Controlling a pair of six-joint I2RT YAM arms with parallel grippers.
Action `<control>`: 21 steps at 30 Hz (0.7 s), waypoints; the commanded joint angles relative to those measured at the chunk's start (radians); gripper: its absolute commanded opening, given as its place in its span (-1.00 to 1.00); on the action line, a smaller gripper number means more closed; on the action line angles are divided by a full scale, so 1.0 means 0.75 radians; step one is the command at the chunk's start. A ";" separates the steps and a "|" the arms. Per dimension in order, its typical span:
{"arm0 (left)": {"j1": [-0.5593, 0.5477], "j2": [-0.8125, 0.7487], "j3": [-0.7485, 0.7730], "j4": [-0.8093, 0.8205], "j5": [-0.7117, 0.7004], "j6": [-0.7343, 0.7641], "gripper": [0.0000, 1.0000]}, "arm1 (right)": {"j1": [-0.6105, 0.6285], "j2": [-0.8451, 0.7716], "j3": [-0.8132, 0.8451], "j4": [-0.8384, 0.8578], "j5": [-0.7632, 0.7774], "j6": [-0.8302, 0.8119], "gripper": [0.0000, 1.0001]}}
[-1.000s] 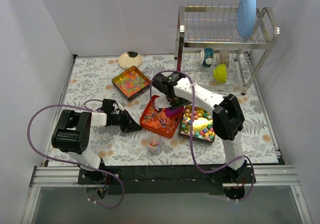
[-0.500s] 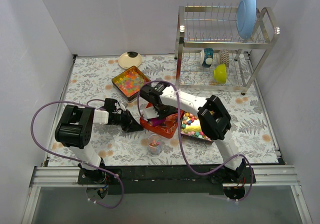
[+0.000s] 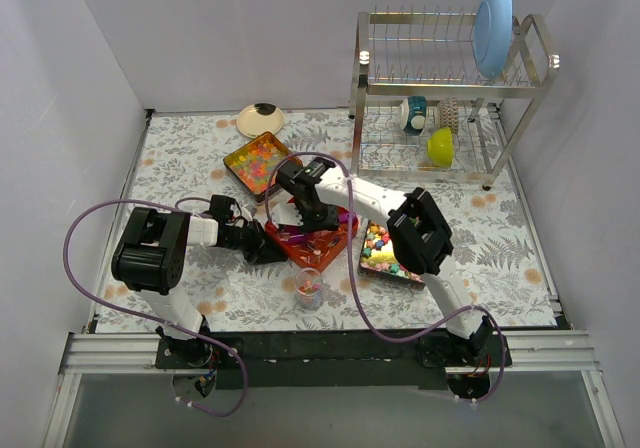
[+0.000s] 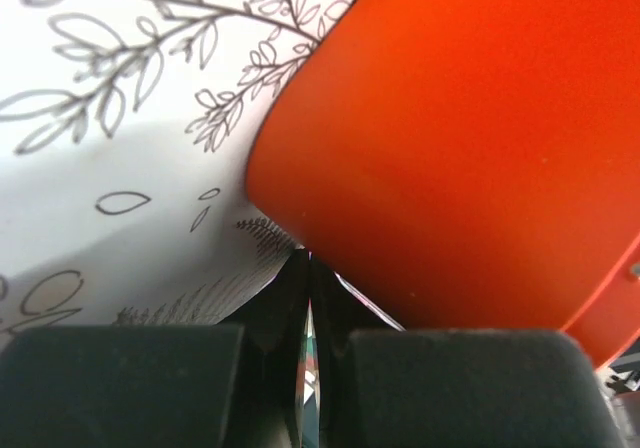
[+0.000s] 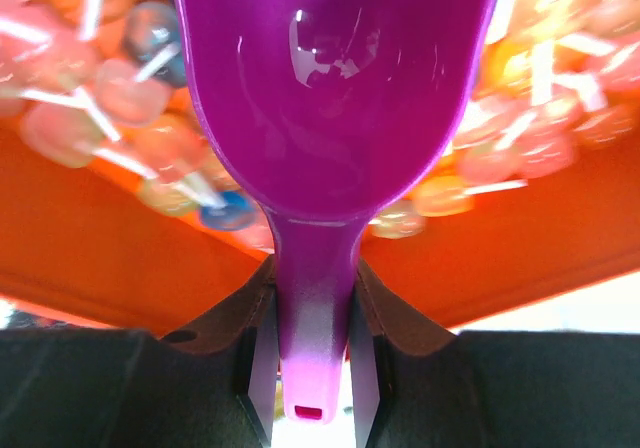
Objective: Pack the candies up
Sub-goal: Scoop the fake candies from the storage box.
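- Right gripper (image 5: pixel 310 313) is clenched on the handle of a purple plastic scoop (image 5: pixel 340 98). The handle sits between both fingers and the bowl points away from the wrist.
- Nothing shows inside the scoop bowl. It lies low over blue, pink and white wrapped candies (image 5: pixel 110 88), which are heaped in an orange rectangular tray (image 5: pixel 120 268).
- Left gripper (image 4: pixel 307 348) has its jaws pressed almost together, with only a sliver between them. The tips meet the tray's near lower corner and are shut on nothing.
- The tray's orange outer wall fills the left wrist view, tilted above the floral-print table (image 4: pixel 120 118).
- In the top view the tray lies mid-table, with the left gripper at its left edge and the right gripper over it.
- Glossy orange-red-green bead candies (image 3: pixel 260 163) fill a square tin behind and to the left of the tray.
- Pastel chunky candies (image 3: pixel 392 253) lie in a tin just right of the tray, partly under the right arm.
- A small clear cup (image 3: pixel 309 288) holding a few coloured pieces stands near the tray's front edge, not touching it.
- A metal dish rack (image 3: pixel 450 88) stands at the far right.
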 commanded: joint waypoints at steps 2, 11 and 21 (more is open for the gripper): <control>-0.010 -0.027 0.080 -0.043 -0.068 0.092 -1.00 | -0.039 -0.182 -0.221 0.079 -0.489 0.003 -0.97; -0.006 -0.145 0.123 -0.231 -0.083 0.237 -0.54 | -0.175 -0.333 -0.293 0.153 -0.747 0.016 -0.97; 0.023 -0.246 0.192 -0.375 0.009 0.487 0.33 | -0.256 -0.534 -0.583 0.276 -0.800 -0.086 -0.97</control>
